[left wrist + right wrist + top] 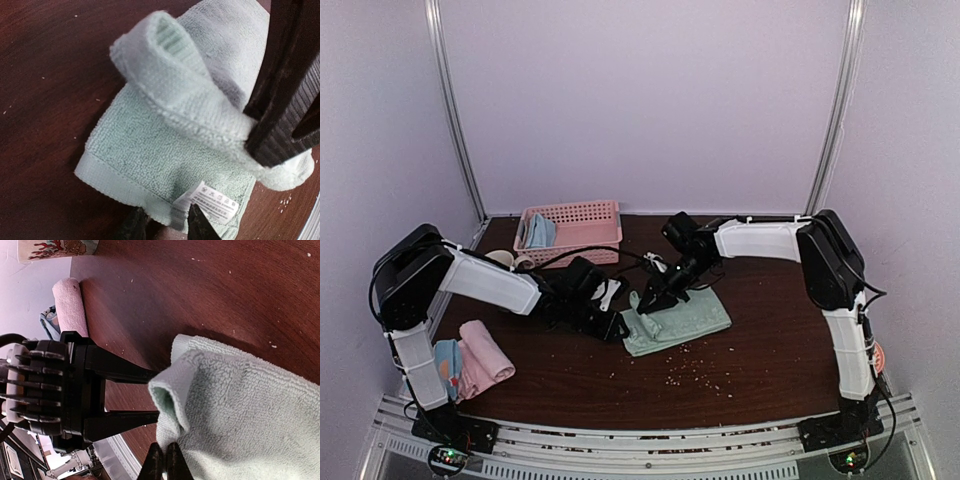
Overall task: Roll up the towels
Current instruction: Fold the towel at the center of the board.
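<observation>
A pale green towel (685, 318) lies mid-table, its left end lifted and curled over into a loose fold (170, 75). My right gripper (652, 303) is shut on that fold and holds it up (165, 460). My left gripper (617, 325) stands partly open at the towel's near hem, its fingertips (199, 224) on either side of the white label (215, 202), squeezing nothing. A rolled pink towel (486, 350) and a blue towel with orange dots (446, 362) lie at the front left. A light blue towel (540, 232) sits in the basket.
The pink perforated basket (585, 213) stands at the back left, with a patterned cup (502, 258) in front of it. Pale crumbs (695, 375) speckle the dark wooden table (760, 370) near its front. The two grippers sit close together over the towel's left end.
</observation>
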`<state>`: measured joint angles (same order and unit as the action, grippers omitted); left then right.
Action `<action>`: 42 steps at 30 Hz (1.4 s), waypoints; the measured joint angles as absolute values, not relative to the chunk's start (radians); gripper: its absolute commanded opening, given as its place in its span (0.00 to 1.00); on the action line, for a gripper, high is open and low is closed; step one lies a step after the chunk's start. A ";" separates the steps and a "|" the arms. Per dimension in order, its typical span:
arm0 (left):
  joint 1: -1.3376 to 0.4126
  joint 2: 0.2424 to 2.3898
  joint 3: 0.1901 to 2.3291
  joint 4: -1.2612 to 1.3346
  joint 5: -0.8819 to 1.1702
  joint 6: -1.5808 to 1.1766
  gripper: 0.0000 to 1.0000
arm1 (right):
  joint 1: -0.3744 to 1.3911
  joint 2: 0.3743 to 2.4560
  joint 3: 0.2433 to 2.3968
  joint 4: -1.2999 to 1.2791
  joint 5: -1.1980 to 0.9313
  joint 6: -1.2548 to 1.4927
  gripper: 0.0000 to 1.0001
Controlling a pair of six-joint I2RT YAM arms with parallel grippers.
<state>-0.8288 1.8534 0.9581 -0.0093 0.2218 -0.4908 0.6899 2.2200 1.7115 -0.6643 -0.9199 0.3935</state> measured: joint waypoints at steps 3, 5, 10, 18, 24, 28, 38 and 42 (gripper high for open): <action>-0.829 1.853 0.955 -0.002 0.222 -0.491 0.30 | 0.699 2.223 1.722 -0.660 -0.920 0.400 0.00; -0.829 1.853 0.955 -0.001 0.222 -0.491 0.30 | 0.704 2.228 1.732 -0.658 -0.920 0.401 0.00; -0.829 1.853 0.953 0.001 0.222 -0.491 0.30 | 0.711 2.255 1.744 -0.648 -0.921 0.409 0.02; -0.829 1.850 0.946 0.009 0.221 -0.491 0.30 | 0.711 2.288 1.744 -0.639 -0.921 0.415 0.22; -0.829 1.817 0.914 -0.001 0.209 -0.492 0.29 | 0.711 2.288 1.751 -0.635 -0.932 0.400 0.26; -0.829 1.735 0.863 -0.073 0.172 -0.493 0.29 | 0.711 2.287 1.762 -0.643 -0.939 0.384 0.28; -0.829 1.623 0.921 -0.154 0.102 -0.455 0.29 | 0.697 2.231 1.864 -0.827 -0.779 0.093 0.40; -0.829 1.663 1.023 -0.158 0.115 -0.422 0.29 | 0.670 2.137 1.925 -0.894 -0.641 -0.050 0.42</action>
<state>-0.8288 1.6630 1.0225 -0.1577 0.1150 -0.4217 0.6701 2.1372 1.9251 -0.8940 -0.6407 -0.0502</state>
